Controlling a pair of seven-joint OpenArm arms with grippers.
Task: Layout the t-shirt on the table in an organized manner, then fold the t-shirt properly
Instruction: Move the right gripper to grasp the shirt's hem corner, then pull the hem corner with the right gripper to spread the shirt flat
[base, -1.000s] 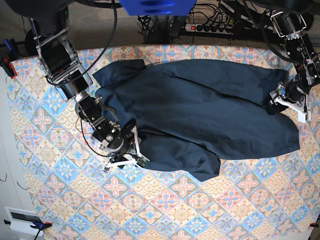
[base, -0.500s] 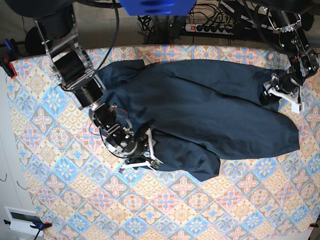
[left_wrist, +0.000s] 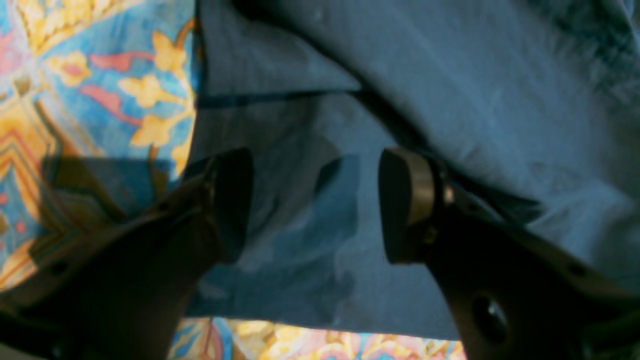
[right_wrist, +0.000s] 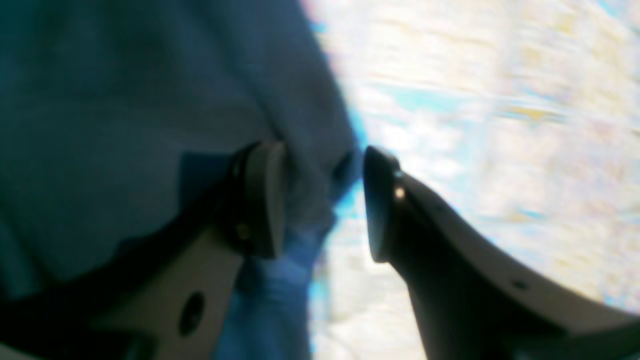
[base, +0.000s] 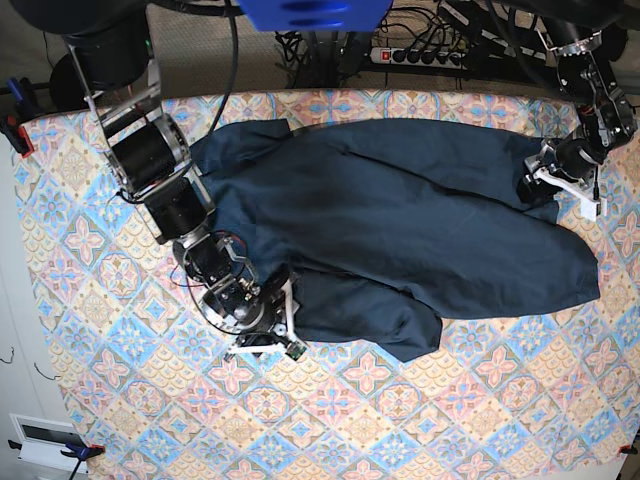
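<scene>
T-shirt fabric, dark navy and wrinkled, lies spread across the middle of the patterned tabletop, one sleeve bunched toward the far left corner. We see the right gripper at the garment's near left edge, its fingers parted with a fold of cloth between them. The left gripper sits at the shirt's right edge, fingers wide apart over the fabric.
</scene>
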